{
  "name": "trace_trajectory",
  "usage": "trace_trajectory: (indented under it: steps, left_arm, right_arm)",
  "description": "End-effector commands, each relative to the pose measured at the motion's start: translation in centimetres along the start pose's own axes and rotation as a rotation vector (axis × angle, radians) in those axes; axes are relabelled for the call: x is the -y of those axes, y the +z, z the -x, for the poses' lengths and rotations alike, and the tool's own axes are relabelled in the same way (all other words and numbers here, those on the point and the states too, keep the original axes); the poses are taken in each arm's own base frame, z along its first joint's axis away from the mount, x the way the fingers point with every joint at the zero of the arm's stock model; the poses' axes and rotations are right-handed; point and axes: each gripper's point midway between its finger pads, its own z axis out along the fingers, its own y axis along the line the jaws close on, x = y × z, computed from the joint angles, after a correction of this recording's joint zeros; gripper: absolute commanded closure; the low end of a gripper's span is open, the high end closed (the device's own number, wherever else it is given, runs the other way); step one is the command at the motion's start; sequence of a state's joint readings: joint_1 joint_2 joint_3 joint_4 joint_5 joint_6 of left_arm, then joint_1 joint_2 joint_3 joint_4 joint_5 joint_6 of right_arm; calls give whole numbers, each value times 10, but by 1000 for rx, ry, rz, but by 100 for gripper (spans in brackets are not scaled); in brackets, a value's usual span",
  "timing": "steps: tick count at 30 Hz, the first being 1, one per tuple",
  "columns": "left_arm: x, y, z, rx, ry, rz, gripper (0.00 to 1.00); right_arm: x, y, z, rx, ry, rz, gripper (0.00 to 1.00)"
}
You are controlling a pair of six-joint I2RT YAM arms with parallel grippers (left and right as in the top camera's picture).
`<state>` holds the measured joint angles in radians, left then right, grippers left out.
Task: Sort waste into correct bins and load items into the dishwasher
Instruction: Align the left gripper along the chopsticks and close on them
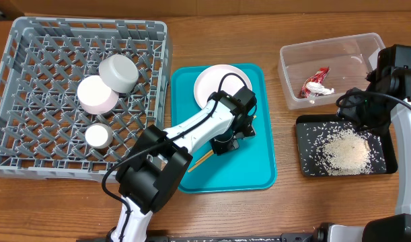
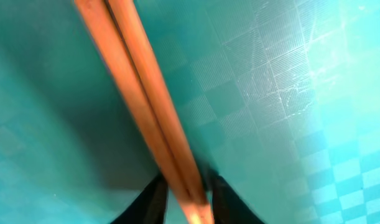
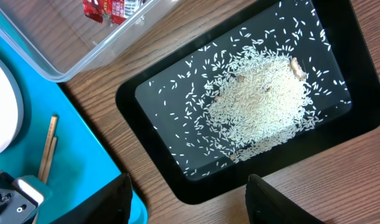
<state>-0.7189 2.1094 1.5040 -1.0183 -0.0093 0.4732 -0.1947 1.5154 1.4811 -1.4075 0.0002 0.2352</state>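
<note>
In the left wrist view two wooden chopsticks (image 2: 146,106) lie side by side on the teal tray (image 2: 301,93), and my left gripper (image 2: 186,193) is closing on them near one end. Overhead, that gripper (image 1: 225,141) is low over the tray, with a chopstick end (image 1: 204,160) sticking out and the white plate (image 1: 215,84) just behind. My right gripper (image 3: 188,180) hangs open and empty over the far edge of the black tray (image 3: 127,102), which holds the rice (image 3: 258,102). The red-and-white wrapper (image 1: 316,84) lies in the clear tub (image 1: 292,74).
The grey dish rack (image 1: 30,134) at the left holds a grey bowl (image 1: 119,72), a pink bowl (image 1: 97,94) and a small white cup (image 1: 97,136). The black tray (image 1: 387,161) sits right of the teal tray (image 1: 259,168), with a strip of bare wood between.
</note>
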Motion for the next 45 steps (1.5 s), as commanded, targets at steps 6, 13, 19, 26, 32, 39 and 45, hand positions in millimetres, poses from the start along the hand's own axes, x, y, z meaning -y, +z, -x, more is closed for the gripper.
trace_trajectory:
  steps: [6,13,19,26,32,39,45]
  left_arm:
    - [6,3,-4,1,-16,-40,93]
    - [4,2,-4,-2,-17,-29,96]
    - [2,-10,1,7,-50,-25,96]
    - [1,-13,3,12,-50,-26,75]
    - [-1,-13,7,27,-50,-19,52]
    - [-5,-8,15,67,-49,1,42]
    - [-1,12,8,59,-49,-3,39]
  right_arm:
    - [0,-12,4,42,2,7,39]
    - [0,-12,4,40,2,6,39]
    - [0,-12,4,40,2,6,39]
    - [0,-12,4,40,2,6,40]
    - [0,-12,4,40,2,6,39]
    - [0,-12,4,40,2,6,39]
    - [0,-12,4,40,2,6,39]
